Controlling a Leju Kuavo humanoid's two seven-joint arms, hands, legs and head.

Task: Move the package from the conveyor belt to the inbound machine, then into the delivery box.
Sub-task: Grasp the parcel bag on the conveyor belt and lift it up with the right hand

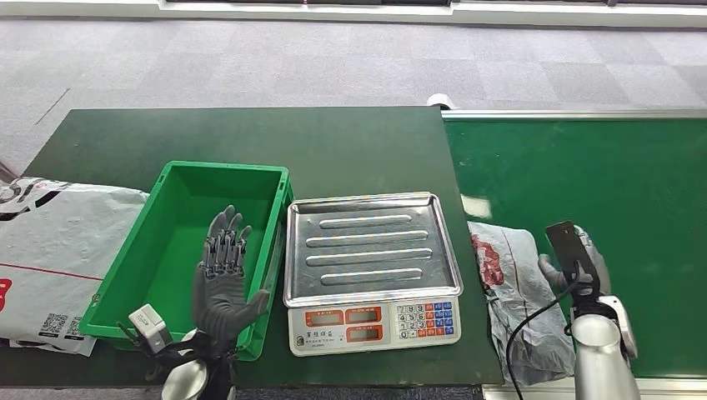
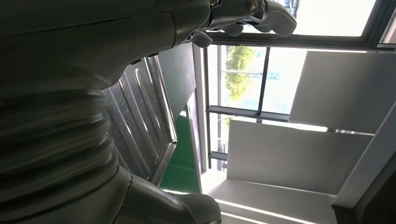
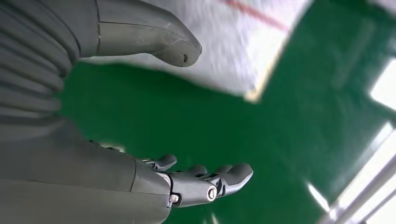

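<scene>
While the package (image 1: 521, 292) lies crumpled on the green belt (image 1: 600, 200), just right of the scale (image 1: 371, 271), the right hand (image 1: 575, 267) hovers at its right edge with fingers apart, holding nothing. Its wrist view shows thumb (image 3: 154, 39) and fingers (image 3: 210, 179) spread over the belt. Over the green bin (image 1: 188, 250), the left hand (image 1: 223, 279) stands spread and empty.

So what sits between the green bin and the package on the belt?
In the head view, the weighing scale, its steel tray bare, stands between the green bin and the package.
</scene>
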